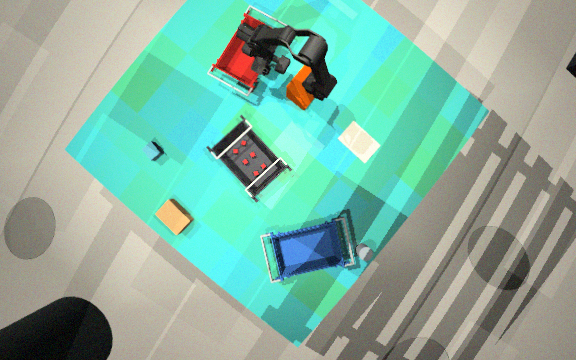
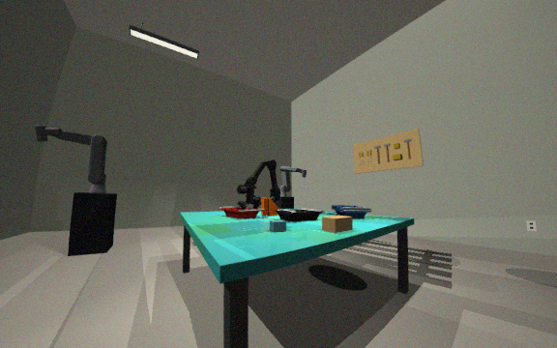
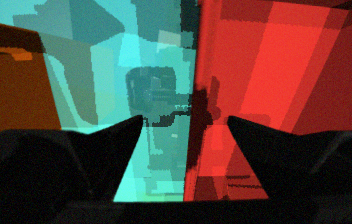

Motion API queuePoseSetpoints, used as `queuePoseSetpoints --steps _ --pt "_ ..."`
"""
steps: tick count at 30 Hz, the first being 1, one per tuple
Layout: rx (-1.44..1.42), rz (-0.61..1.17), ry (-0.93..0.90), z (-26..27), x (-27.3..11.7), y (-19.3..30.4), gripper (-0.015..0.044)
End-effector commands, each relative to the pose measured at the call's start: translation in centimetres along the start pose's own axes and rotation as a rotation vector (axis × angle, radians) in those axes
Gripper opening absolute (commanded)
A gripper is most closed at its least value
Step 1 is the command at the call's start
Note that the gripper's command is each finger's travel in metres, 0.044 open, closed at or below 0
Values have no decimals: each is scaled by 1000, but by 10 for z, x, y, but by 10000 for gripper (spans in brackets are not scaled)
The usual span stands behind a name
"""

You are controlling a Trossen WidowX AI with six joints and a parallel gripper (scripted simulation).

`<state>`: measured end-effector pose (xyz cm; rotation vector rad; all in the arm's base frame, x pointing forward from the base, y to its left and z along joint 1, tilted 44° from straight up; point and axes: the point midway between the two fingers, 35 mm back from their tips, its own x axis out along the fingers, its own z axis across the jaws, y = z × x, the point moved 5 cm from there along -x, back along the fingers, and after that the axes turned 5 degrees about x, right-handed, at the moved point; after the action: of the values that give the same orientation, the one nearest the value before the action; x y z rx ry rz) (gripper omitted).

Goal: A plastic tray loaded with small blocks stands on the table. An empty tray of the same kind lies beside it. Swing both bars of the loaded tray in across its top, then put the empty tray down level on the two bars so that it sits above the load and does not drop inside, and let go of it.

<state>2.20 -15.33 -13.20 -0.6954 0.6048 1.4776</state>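
Observation:
The loaded black tray point(image 1: 233, 169) point(image 2: 299, 216) stands mid-table with several small red blocks point(image 1: 252, 154) inside. Both its white wire bars lie across its top, one point(image 1: 233, 140) near the upper left end, the other point(image 1: 265, 174) near the lower right end. An empty red tray point(image 1: 235, 57) point(image 2: 241, 213) point(image 3: 277, 60) stands beyond it, its bars out past its ends. My gripper point(image 1: 271, 66) point(image 3: 185, 119) is open and empty, low at the red tray's long side; in the wrist view that side wall runs between the fingertips. Whether the fingers touch it is unclear.
An orange block point(image 1: 298, 94) point(image 2: 266, 207) point(image 3: 12, 90) stands close beside my gripper. An empty blue tray point(image 1: 308, 247) point(image 2: 351, 212) has a grey round object point(image 1: 364, 251) at its end. A tan block point(image 1: 173, 216) point(image 2: 337, 223), a small blue block point(image 1: 153, 151) point(image 2: 278, 225) and a cream rectangle point(image 1: 359, 142) are around.

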Motion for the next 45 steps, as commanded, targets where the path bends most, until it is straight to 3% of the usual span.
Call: queuePoseSetpoints --steps 1,15,45 --pt "7 -5 -6 1 3 0 440" --pt "7 -5 -6 1 3 0 235" --pt "7 -5 -6 1 3 0 35"
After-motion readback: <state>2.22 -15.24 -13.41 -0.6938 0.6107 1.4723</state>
